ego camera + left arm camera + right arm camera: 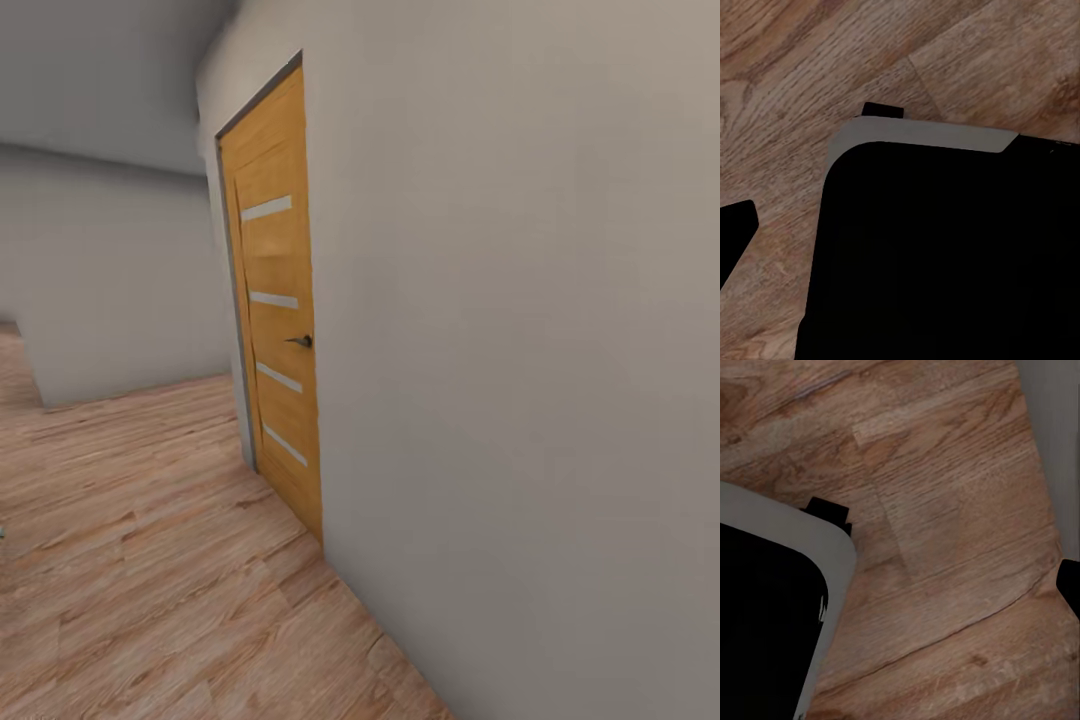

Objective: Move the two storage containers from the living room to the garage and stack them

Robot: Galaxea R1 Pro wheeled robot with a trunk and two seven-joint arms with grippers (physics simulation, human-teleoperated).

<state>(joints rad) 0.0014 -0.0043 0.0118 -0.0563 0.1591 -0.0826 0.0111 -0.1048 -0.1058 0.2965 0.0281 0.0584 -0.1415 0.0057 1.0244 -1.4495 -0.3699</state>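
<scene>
The two storage containers are out of view, and so is the garage. I am in a hallway with a light wood-plank floor (150, 560). In the left wrist view my left gripper (900, 225) points down at the planks; one dark fingertip (736, 229) stands at the picture's edge, far from the middle, with nothing held. In the right wrist view my right gripper (900, 585) also hangs over the planks. Its dark fingertip (1069, 585) sits at the edge, and nothing is between the fingers.
An orange-wood door (278, 320) with pale strips and a dark handle (301, 341) is shut in the pale wall (520, 380) close on my right. The hallway runs on leftward past a wall corner (120, 290). My black, grey-rimmed base (945, 255) (765, 615) lies under both wrists.
</scene>
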